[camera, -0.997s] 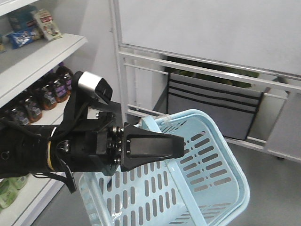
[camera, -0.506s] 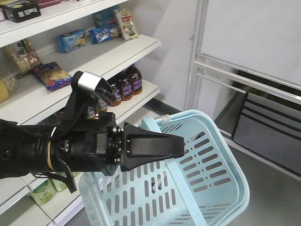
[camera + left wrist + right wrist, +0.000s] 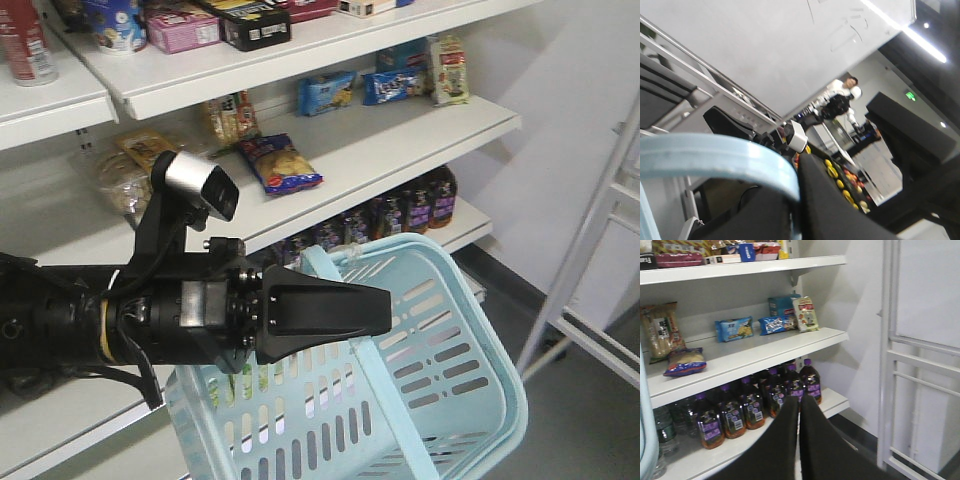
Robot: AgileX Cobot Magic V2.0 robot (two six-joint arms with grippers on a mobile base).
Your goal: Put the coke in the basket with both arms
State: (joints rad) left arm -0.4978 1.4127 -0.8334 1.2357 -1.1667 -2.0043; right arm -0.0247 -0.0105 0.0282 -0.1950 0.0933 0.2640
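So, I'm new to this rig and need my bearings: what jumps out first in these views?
The left gripper, black and wedge-shaped, reaches across the middle of the front view, shut on the handle of a pale blue basket hanging under it. Behind stand white shelves with snack packs above and dark bottles below; the right gripper is shut and empty.

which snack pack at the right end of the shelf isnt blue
The cream pack at the very end; the two packs left of it and the box behind are blue.
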